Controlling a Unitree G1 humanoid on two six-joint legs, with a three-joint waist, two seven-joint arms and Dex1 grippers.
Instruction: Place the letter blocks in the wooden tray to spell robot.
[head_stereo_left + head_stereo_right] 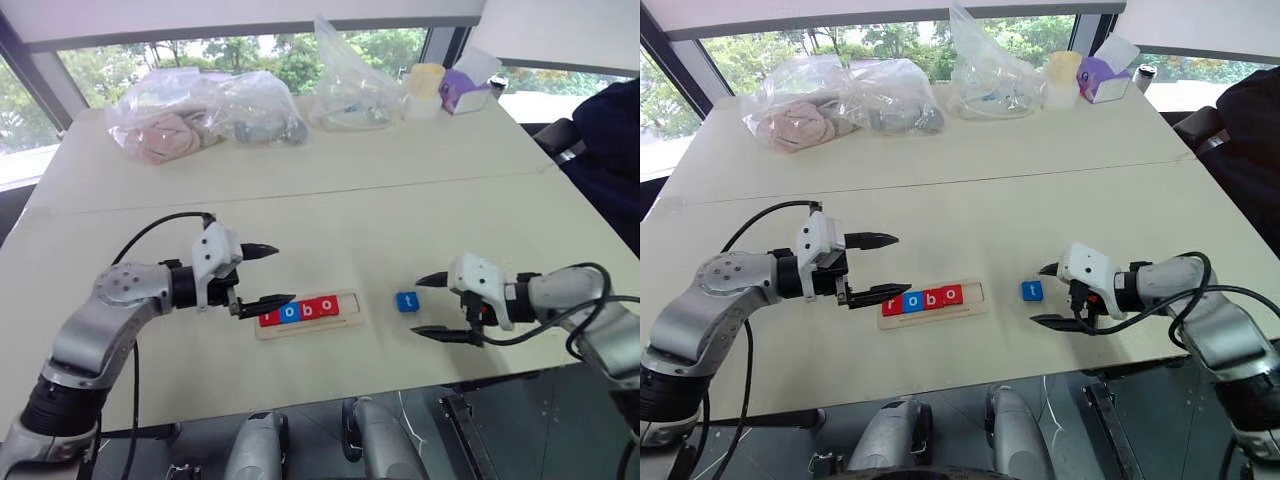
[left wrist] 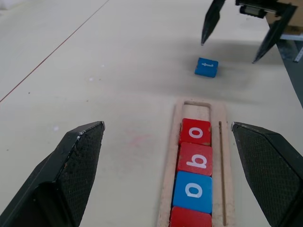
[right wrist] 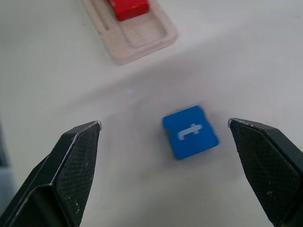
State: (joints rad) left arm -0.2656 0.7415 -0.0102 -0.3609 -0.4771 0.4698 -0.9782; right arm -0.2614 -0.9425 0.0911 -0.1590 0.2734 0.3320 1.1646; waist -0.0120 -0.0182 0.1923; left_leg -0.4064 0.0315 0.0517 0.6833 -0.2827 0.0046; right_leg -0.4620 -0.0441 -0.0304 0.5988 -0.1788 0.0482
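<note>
The wooden tray lies on the table near its front edge. In it sit several letter blocks in a row: a red one partly behind my left finger, a blue "o", a red "b" and a red "o". The slot at the tray's right end is bare. A blue "t" block lies flat on the table just right of the tray. My left gripper hovers open at the tray's left end. Open too, my right gripper is just right of the "t" block, holding nothing.
Clear plastic bags with soft items, a yellow cup and a purple tissue box stand along the far side of the table. A seam runs across the tabletop. A dark chair stands at the right.
</note>
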